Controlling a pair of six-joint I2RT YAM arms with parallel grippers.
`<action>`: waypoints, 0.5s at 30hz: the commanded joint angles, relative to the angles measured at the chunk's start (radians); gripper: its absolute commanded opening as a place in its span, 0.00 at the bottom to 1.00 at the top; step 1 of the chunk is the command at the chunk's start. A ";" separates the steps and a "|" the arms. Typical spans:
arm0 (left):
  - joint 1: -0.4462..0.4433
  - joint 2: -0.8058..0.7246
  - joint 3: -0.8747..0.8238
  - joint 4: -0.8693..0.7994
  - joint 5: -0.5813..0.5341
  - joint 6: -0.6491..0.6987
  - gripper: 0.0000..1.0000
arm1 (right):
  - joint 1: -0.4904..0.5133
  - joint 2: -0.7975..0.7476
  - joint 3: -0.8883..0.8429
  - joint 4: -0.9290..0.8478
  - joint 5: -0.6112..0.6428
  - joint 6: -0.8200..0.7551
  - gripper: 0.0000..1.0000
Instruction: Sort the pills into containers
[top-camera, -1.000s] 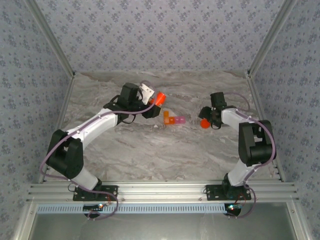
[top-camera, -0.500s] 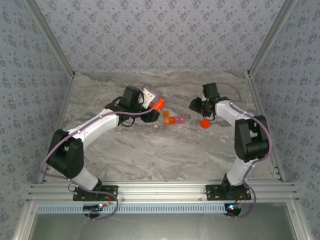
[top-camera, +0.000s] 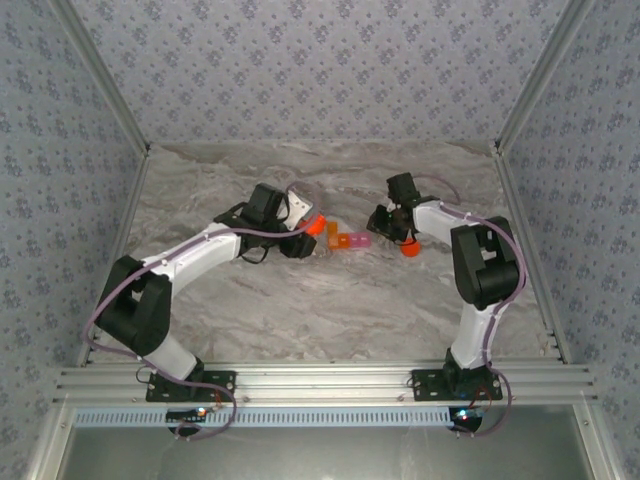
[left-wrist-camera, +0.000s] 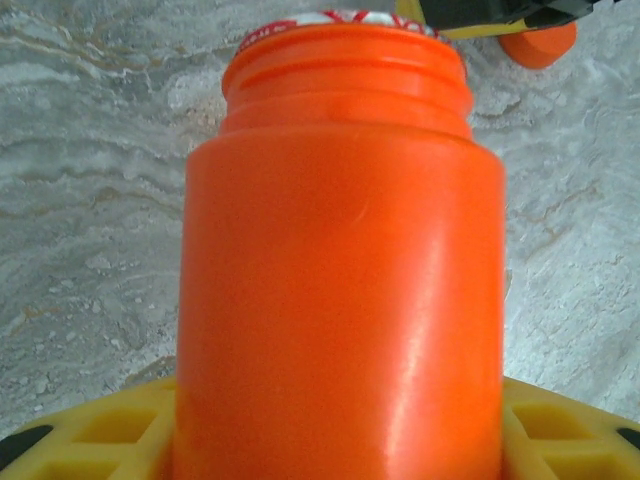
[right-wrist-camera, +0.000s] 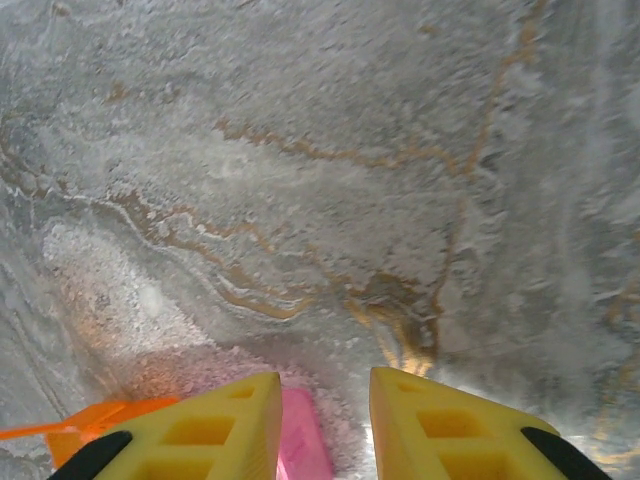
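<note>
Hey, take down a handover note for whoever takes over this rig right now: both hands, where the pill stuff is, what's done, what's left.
Left hand: holding the orange bottle, its open mouth aimed at the pill box; something printed in red and white shows at the mouth.
Right hand: part shut and empty, just short of the pill box, its pink cell beyond the fingers.
Orange cap: lying beside the box, on the right arm's side.
Done: bottle uncapped.
Left: tip the pills out and sort them into the cells.

Grey marbled surface (top-camera: 300, 300) carrying a small orange-and-pink pill box (top-camera: 345, 240), its pink cell near the right fingers (right-wrist-camera: 220, 430), an orange cap (top-camera: 410, 248) beside them.
</note>
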 joint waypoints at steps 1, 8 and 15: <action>-0.004 0.000 -0.021 0.034 0.024 0.011 0.00 | 0.021 0.028 0.029 0.004 -0.009 0.018 0.31; -0.004 0.007 -0.044 0.078 0.049 0.010 0.00 | 0.050 0.026 0.027 0.005 -0.011 0.027 0.30; -0.005 0.024 -0.043 0.083 0.071 0.013 0.00 | 0.056 0.004 0.017 -0.001 -0.016 0.030 0.31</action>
